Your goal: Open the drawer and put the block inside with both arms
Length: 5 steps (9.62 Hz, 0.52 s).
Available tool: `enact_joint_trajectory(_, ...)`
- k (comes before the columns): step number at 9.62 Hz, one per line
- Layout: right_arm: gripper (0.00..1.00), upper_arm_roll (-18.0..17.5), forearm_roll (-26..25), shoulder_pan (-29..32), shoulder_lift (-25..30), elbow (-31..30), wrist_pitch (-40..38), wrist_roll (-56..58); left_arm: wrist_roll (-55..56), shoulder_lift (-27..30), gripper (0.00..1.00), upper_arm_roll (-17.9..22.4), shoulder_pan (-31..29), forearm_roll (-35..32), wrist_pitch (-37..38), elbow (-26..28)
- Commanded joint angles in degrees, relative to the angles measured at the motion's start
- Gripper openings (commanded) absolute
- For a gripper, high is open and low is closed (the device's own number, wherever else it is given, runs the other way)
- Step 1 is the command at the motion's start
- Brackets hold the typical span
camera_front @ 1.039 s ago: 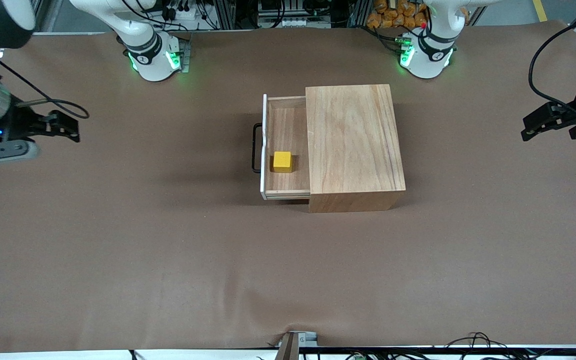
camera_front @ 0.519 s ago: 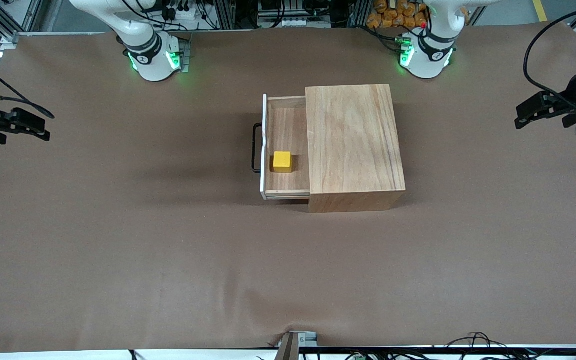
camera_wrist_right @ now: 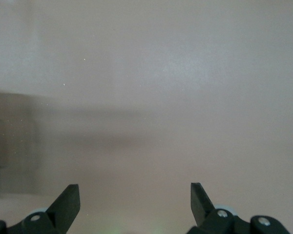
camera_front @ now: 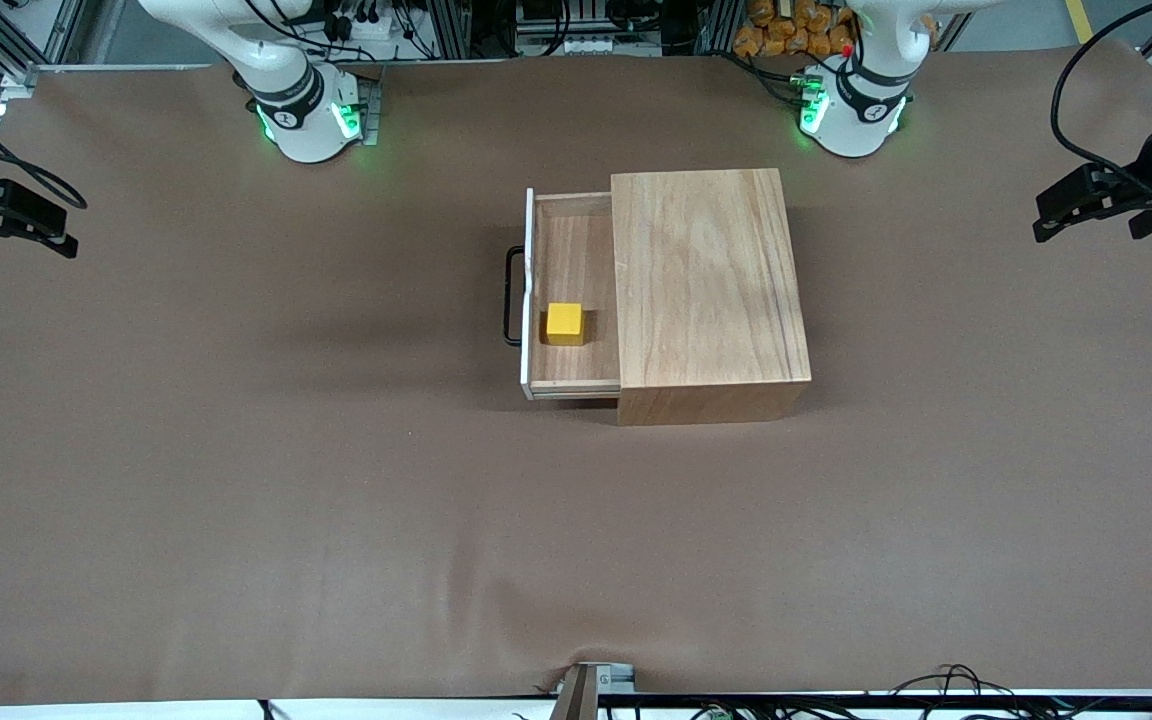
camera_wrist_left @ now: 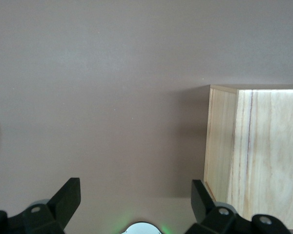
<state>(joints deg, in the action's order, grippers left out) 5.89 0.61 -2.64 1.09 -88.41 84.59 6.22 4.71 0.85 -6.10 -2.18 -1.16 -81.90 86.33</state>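
The wooden box (camera_front: 704, 280) stands mid-table with its drawer (camera_front: 576, 375) pulled out toward the right arm's end, black loop handle (camera_front: 511, 296) on its white-edged front. The yellow block (camera_front: 564, 322) sits inside the drawer. My right gripper (camera_front: 46, 232) is open and empty, up over the table's edge at the right arm's end. My left gripper (camera_front: 1056, 215) is open and empty, up over the left arm's end. In the left wrist view the open left gripper (camera_wrist_left: 135, 192) frames bare table beside the box (camera_wrist_left: 254, 156). The right wrist view shows the open right gripper (camera_wrist_right: 135, 191) over bare table.
The brown table cover (camera_front: 336, 500) spreads wide around the box. The two green-lit arm bases (camera_front: 306, 115) (camera_front: 851, 110) stand farthest from the camera. Cables (camera_front: 936, 685) run along the near edge.
The right gripper has drawn away from the box toward its own end of the table and risen; the left has shifted only slightly. The drawer and block have not moved.
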Motion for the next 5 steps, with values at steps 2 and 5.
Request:
enact_joint_trajectory(2,1.00,0.4,1.1,-0.3,0.8,-0.5,-1.1,-2.5,-0.8,1.2,1.00,-0.1,-0.8,0.3,2.0,0.0)
enact_joint_trajectory(5,1.00,0.4,1.2,-0.3,0.6,-0.5,-1.5,-2.5,-0.3,0.8,1.00,0.2,-0.8,-0.2,3.6,-1.7)
